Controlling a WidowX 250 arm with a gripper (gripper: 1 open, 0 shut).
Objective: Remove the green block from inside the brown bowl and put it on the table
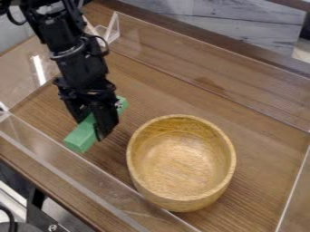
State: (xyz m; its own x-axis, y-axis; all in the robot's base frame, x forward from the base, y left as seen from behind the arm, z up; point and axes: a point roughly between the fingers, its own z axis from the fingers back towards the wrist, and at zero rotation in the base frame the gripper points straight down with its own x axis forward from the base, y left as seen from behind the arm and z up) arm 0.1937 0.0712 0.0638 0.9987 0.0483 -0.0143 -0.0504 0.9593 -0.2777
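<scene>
While clamped on the green block (82, 135), the hand (97, 125) low over the table (182, 86), left of the brown bowl (182, 160)

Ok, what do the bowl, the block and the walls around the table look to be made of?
Bowl: looks like light wood with a smooth finish; grain lines show inside and the rim is thick.
Block: solid matte green with no grain or gloss; painted wood or plastic, cannot tell which.
Walls: clear rigid sheet, probably acrylic; the table shows through and the edges catch light.
</scene>
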